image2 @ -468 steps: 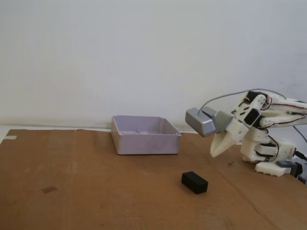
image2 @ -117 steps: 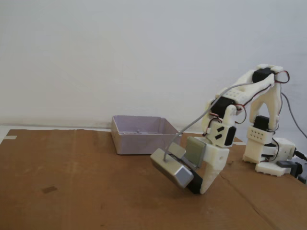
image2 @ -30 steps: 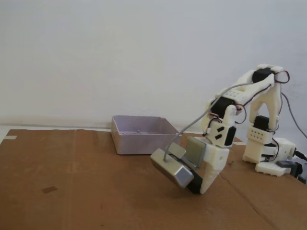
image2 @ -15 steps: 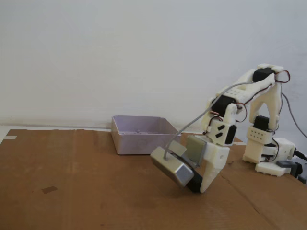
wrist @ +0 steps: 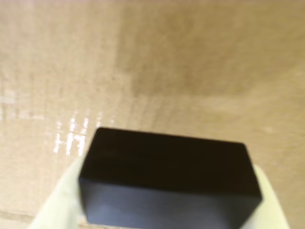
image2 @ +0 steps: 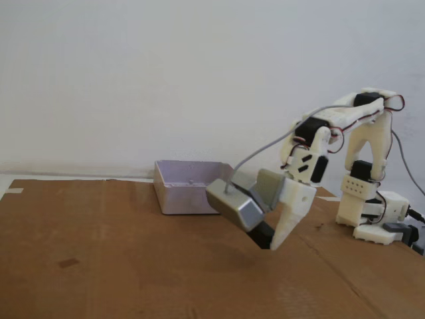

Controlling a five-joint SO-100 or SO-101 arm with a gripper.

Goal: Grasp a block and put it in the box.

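Note:
The black block [wrist: 169, 179] fills the lower half of the wrist view, held between two pale fingers [wrist: 55, 202] with brown cardboard beyond it. In the fixed view my gripper [image2: 268, 240] is shut on the block [image2: 260, 233], which hangs a little above the cardboard, mostly hidden behind the grey camera housing [image2: 232, 205]. The pale lilac box [image2: 186, 189] stands behind and to the left of the gripper. Its right end is covered by the camera housing.
Brown cardboard [image2: 119, 266] covers the table, with a seam at the right. The white arm base [image2: 372, 216] sits at the far right edge with cables. A white wall rises behind. A small dark mark [image2: 68, 263] lies on the cardboard at left.
The arm has risen and lifted the block off the cardboard; the gripper and camera housing now sit higher, overlapping the box's right end in the fixed view.

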